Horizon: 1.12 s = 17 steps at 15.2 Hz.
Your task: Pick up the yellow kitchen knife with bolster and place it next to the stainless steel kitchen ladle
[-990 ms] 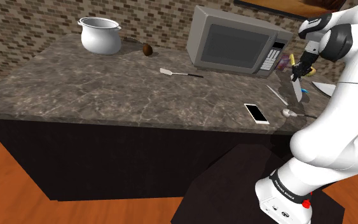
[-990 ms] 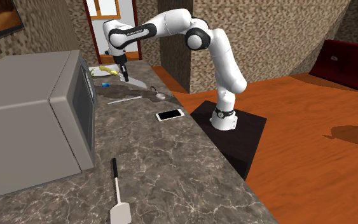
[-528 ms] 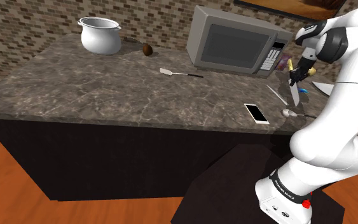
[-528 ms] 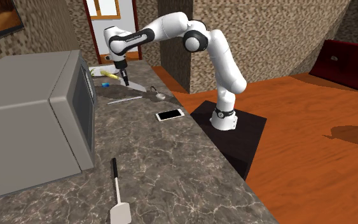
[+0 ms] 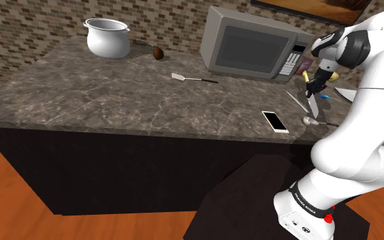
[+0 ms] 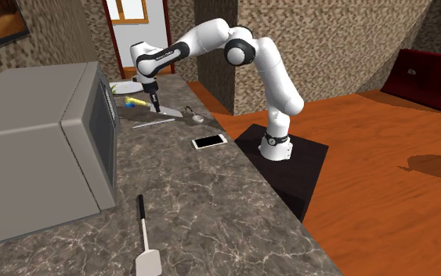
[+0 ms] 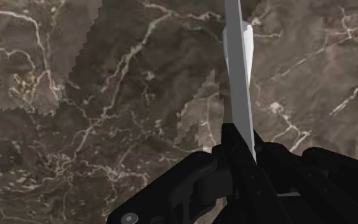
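Dark veined tabletop (image 5: 115, 102) under a brick wall. At the shoulder view's right, beside the microwave (image 5: 252, 51), the hand (image 5: 312, 84) is clamped on the knife (image 5: 314, 103), blade hanging down, probably for lowering beside the ladle (image 5: 309, 121) just below.

Glossy white arm (image 6: 277, 78) with dark joints, a red button (image 5: 329, 218) at its base, and an all-black tool (image 6: 153, 98).

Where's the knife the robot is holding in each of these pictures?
Shoulder view: the knife hangs blade-down from the fingers, just right of the microwave.
Second exterior view: upper left, beyond the microwave's far end.
Wrist view: its grey blade runs away from between the fingers.
Shared landmark: the microwave, in both exterior views.
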Available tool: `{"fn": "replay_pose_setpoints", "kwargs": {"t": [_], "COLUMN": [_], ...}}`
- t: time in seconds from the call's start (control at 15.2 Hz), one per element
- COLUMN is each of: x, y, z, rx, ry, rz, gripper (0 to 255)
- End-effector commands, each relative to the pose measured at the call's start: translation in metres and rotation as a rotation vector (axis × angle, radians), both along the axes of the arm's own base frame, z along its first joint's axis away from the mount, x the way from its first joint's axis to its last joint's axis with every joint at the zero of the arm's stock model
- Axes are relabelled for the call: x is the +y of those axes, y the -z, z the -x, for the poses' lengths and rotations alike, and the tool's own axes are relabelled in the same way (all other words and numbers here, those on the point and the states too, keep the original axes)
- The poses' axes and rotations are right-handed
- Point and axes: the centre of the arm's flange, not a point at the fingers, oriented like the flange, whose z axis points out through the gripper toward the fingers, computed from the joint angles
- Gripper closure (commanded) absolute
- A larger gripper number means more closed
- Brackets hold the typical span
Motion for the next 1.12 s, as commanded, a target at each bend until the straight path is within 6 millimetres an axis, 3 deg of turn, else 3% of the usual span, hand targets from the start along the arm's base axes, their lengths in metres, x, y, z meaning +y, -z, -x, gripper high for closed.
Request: {"fn": "replay_pose_setpoints", "kwargs": {"t": [0.0,0.26,0.79,0.86,1.06], "x": [-0.001,-0.001,-0.001,-0.001,-0.001], "y": [0.012,0.036,0.036,0.036,0.036], "z": [0.0,0.0,0.0,0.0,0.0], "rx": [0.0,0.0,0.0,0.0,0.0], "ry": [0.0,0.0,0.0,0.0,0.0], "rz": [0.0,0.0,0.0,0.0,0.0], "gripper": [255,255,255,0,0]}}
